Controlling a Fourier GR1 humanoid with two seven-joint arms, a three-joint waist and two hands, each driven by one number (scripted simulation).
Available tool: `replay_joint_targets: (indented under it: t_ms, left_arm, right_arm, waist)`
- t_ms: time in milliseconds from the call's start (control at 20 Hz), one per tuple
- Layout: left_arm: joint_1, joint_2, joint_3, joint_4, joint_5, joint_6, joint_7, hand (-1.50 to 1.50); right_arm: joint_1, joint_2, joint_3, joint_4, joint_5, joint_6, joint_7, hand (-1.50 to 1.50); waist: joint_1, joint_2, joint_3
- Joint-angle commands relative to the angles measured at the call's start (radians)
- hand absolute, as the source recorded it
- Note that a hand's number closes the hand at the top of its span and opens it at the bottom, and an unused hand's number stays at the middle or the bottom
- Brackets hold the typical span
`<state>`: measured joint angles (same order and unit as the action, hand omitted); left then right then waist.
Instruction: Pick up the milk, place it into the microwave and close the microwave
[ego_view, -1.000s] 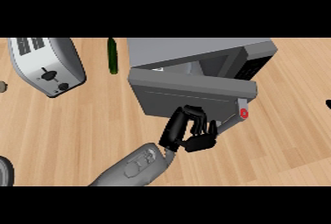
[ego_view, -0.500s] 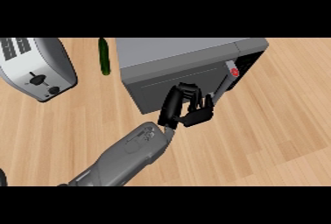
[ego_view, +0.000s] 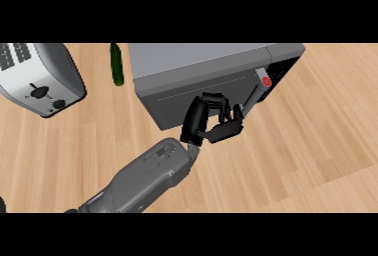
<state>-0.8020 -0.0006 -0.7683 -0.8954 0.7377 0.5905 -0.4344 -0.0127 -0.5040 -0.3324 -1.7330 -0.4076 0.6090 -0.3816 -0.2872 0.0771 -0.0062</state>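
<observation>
The grey microwave (ego_view: 199, 62) stands at the back of the wooden counter. Its door (ego_view: 177, 102) is shut, with the dark control panel at the right edge (ego_view: 284, 70). A red mark (ego_view: 267, 82) shows on the door's right end. My left hand (ego_view: 210, 120) rests against the door's front face, fingers pointing up and holding nothing; its forearm (ego_view: 144, 175) comes in from the lower left. The milk shows nowhere in the view. My right hand is out of view.
A silver toaster (ego_view: 37, 80) sits at the left edge. A dark green cucumber (ego_view: 116, 65) lies between the toaster and the microwave. Bare wooden counter (ego_view: 310, 150) stretches to the right and in front of the microwave.
The door has swung from partly open to shut, with my left hand moving up and back along with it. The whole view has shifted closer to the microwave.
</observation>
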Motion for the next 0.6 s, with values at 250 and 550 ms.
replay_joint_targets:
  t_ms: [250,550]
  left_arm:
    - [-0.098,0.001,0.059,0.083,0.073,-0.015,-0.076,1.50]
    - [-0.112,0.001,0.053,0.105,0.112,-0.033,-0.106,1.50]
  right_arm:
    - [-0.044,-0.054,-0.038,0.034,-0.047,0.002,0.043,-1.50]
    - [-0.071,-0.086,-0.067,0.057,-0.070,0.007,0.048,-1.50]
  waist:
    - [-0.004,0.006,0.000]
    - [-0.007,0.009,0.002]
